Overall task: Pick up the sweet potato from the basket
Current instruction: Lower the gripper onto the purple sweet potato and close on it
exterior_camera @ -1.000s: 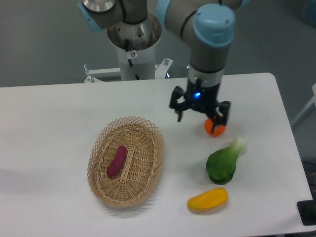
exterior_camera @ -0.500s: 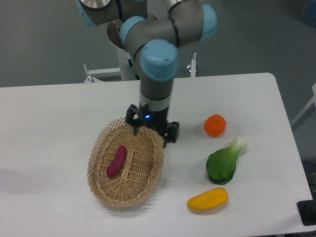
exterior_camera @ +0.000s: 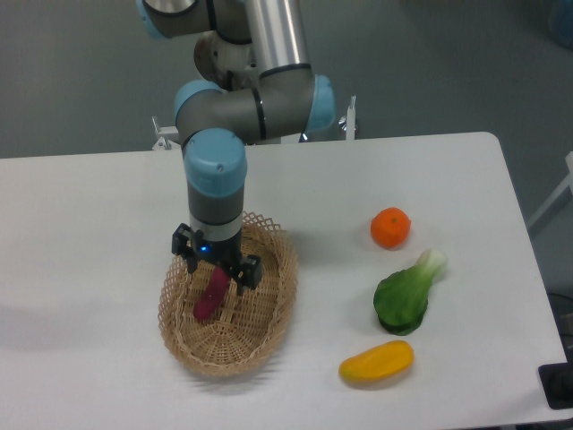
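Mango (exterior_camera: 376,362) and greens (exterior_camera: 405,296) are lying nearest, clear of the work. In the basket (exterior_camera: 269,322), the potato (exterior_camera: 210,296) is lying lengthwise; the gripper (exterior_camera: 218,271) is hanging directly above its top end, fingers apart, straddling it. Best to descend straight, centre on the tuber, then close. Orange (exterior_camera: 391,227) is sitting beyond.

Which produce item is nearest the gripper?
The sweet potato, the magenta tuber in the basket, directly under the gripper. The orange, bok choy and mango lie on the table, far right.

Silver-grey tubular arm (exterior_camera: 269,36), light-blue joint caps, black tool (exterior_camera: 216,265) with blue light.
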Controlling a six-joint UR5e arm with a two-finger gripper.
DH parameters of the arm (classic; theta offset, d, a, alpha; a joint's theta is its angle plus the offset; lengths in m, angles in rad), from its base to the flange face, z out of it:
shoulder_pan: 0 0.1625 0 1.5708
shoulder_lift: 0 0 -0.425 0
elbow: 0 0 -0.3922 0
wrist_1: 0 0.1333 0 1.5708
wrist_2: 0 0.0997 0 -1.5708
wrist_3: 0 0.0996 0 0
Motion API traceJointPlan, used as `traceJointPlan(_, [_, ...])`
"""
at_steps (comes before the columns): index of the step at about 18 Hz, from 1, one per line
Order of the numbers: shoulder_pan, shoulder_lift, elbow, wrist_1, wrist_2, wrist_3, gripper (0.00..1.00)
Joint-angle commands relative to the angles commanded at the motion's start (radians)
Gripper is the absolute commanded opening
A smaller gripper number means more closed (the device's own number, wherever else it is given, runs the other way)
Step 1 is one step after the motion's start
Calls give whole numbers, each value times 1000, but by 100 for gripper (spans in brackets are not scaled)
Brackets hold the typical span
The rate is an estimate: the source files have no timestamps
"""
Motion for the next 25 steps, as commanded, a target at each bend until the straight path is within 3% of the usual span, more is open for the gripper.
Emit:
traceJointPlan(10, [-31, -38, -26, 67, 55, 2, 100])
traceJointPlan(18, [-31, -58, -23, 69, 71, 6, 100])
traceJointPlan(22, [-32, -64, -40, 135, 71, 6, 100])
traceJointPlan(24, [-32, -66, -41, 140, 71, 6, 100])
traceJointPlan(25, [-32, -65, -41, 140, 71, 6, 93])
